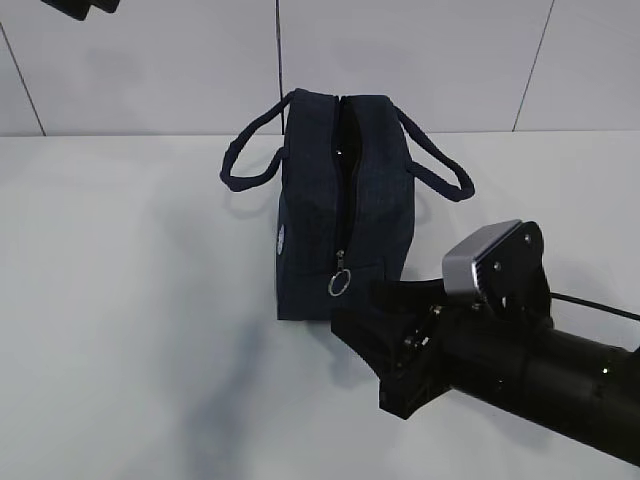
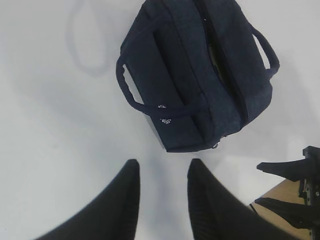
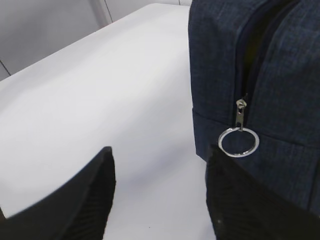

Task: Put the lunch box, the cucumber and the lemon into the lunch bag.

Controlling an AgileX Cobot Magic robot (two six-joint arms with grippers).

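- On our left, our left gripper [image 2: 162,192] hangs above the bare white table [image 1: 120,330], its two dark fingers parted with nothing between them.
- The lunch bag [image 1: 335,215], boxy and dark navy, stands upright on the table ahead of that gripper, well apart from it.
- Its two loop handles [image 1: 250,150] fall outward to either side, and its top zipper is open along a dark slit; we cannot see what lies inside.
- A silver ring pull [image 3: 238,142] hangs on the bag's near end.
- On our right, our right gripper [image 3: 160,195] sits low, released and empty, its right finger just beside the ring, near the bag's lower corner.
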